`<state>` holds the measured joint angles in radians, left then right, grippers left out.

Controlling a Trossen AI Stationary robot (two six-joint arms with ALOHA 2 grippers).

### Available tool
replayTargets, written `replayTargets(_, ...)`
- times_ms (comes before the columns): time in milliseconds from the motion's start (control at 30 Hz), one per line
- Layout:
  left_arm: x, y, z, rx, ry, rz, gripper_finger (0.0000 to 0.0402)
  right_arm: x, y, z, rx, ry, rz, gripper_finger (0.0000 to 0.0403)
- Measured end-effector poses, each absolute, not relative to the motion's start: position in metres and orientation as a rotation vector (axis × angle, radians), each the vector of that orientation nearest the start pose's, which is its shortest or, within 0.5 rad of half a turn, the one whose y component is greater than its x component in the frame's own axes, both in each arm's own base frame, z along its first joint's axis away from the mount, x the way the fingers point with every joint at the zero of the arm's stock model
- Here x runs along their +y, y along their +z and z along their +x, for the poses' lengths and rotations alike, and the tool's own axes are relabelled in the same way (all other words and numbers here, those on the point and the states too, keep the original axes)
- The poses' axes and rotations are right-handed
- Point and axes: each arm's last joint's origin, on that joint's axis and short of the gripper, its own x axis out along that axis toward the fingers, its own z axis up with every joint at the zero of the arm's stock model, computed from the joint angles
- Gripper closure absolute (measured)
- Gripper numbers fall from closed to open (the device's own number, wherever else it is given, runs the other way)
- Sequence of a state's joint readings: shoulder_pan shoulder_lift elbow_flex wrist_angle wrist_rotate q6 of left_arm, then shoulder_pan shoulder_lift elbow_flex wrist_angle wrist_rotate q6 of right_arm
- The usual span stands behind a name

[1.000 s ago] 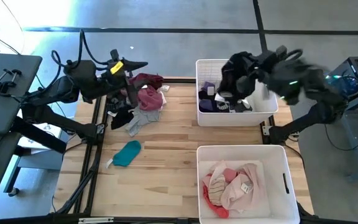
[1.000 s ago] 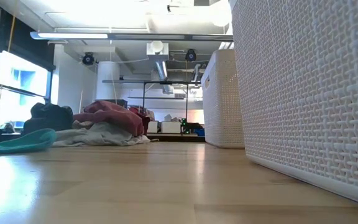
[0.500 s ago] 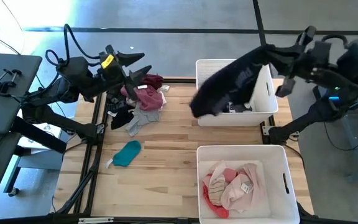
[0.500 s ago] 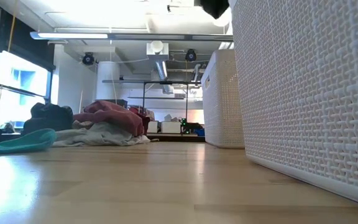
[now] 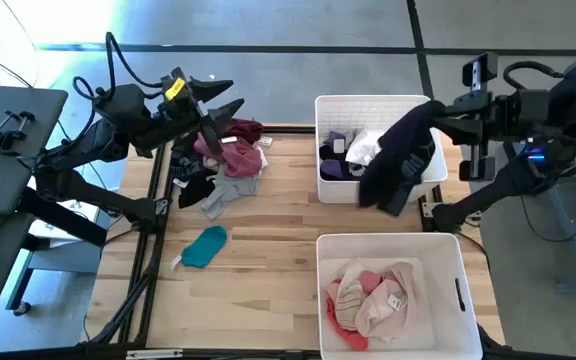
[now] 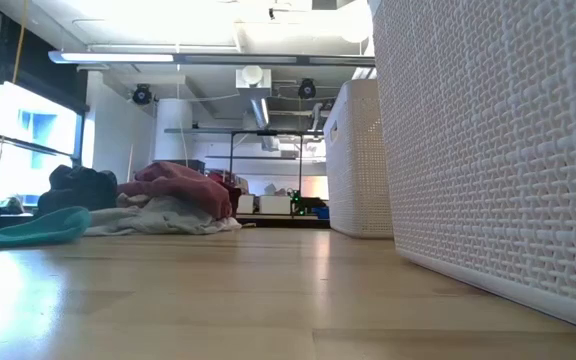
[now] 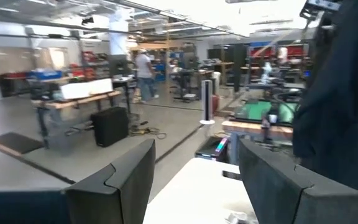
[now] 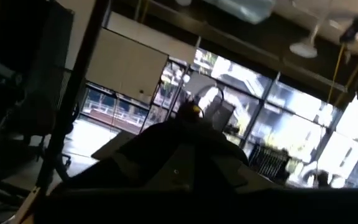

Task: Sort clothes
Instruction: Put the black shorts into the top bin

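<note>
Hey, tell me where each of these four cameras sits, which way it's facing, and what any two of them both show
High view: above the table, looking straight down; both arms show, the right gripper holding a black garment over the far bin.
Low view: at tabletop height, looking level across the table; no arm shows.
Left wrist view: on the left arm, facing out into the room; the left gripper shows open.
Right wrist view: on the right arm, aimed up toward windows past dark cloth.
Shared: high and low views both show the teal garment and clothes pile.

Two white bins (image 5: 456, 265) on wooden table (image 5: 268, 250)
</note>
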<state>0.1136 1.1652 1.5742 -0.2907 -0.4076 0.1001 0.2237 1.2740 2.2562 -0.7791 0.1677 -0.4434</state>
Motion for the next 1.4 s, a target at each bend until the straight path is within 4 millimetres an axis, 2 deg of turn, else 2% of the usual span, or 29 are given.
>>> replayTargets(233,0.051,0.504,0.212,-0.054,0.412,0.087,0.0186,0.028,0.615,0.140,-0.249,0.022,-0.453,0.0399)
replayTargets(533,0.073,0.500,0.209,-0.020,0.342,0.097,0.0186,0.040,0.610,0.196,-0.265,0.010,-0.509,0.0399)
replayTargets(667,0.079,0.501,0.205,-0.020,0.325,0.130,0.0186,0.040,0.601,0.225,-0.239,0.012,-0.466,0.0399)
replayTargets(933,0.090,0.498,0.201,0.004,0.265,0.138,0.0186,0.009,0.569,0.286,-0.082,0.141,-0.223,0.0399)
replayTargets(1167,0.096,0.494,0.197,0.047,0.270,0.124,0.0186,-0.026,0.538,0.329,0.062,0.084,-0.054,0.0399)
replayTargets(1267,0.097,0.491,0.196,0.077,0.274,0.113,0.0186,-0.034,0.524,0.341,0.136,0.054,-0.046,0.0399)
replayTargets(1400,0.098,0.489,0.192,0.112,0.283,0.114,0.0186,-0.041,0.525,0.338,0.140,-0.073,-0.063,0.0399)
